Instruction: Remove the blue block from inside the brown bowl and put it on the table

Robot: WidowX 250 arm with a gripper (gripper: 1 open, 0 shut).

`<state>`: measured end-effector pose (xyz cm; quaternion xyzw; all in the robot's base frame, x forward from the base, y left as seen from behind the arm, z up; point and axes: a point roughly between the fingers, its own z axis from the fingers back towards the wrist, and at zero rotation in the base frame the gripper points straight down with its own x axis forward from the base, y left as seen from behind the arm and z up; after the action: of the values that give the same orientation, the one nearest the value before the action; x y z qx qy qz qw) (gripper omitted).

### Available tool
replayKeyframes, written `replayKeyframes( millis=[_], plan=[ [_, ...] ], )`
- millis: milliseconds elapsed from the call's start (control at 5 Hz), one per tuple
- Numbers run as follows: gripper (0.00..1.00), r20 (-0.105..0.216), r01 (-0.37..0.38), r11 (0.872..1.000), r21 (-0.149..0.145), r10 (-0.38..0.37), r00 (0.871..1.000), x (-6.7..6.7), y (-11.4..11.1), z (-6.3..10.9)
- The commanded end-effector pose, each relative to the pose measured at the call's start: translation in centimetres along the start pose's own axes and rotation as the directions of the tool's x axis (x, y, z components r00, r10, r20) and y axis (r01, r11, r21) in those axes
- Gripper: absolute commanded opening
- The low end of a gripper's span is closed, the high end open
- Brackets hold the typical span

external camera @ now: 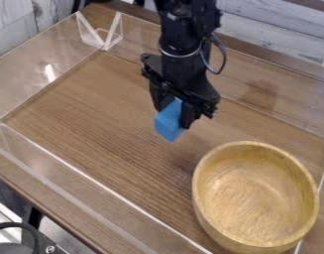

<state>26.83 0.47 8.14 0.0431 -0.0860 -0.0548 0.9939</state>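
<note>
While pincer-held (pixel 179 107), blue block (pixel 169 123) tilted.

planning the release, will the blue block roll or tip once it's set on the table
Probably no rolling: the blue block shows flat faces and square edges. It hangs tilted in the shut gripper, so it may tip onto a face on the table. It looks rigid.

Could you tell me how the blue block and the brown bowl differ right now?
The blue block is small, boxy and bright blue; the brown bowl is large, round and light wood. The block is clamped in the gripper, tilted; the bowl sits on the table, empty.
</note>
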Motion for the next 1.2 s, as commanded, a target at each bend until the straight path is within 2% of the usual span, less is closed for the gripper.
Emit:
replayKeyframes(
  millis=[0, 1000],
  plan=[
    [0.0, 0.033, -0.005, 1.0, 0.007, 0.005, 0.999, 0.7, 0.5, 0.2],
    [0.0, 0.036, 0.016, 1.0, 0.02, -0.016, 0.999, 0.9, 0.8, -1.4]
  ],
)
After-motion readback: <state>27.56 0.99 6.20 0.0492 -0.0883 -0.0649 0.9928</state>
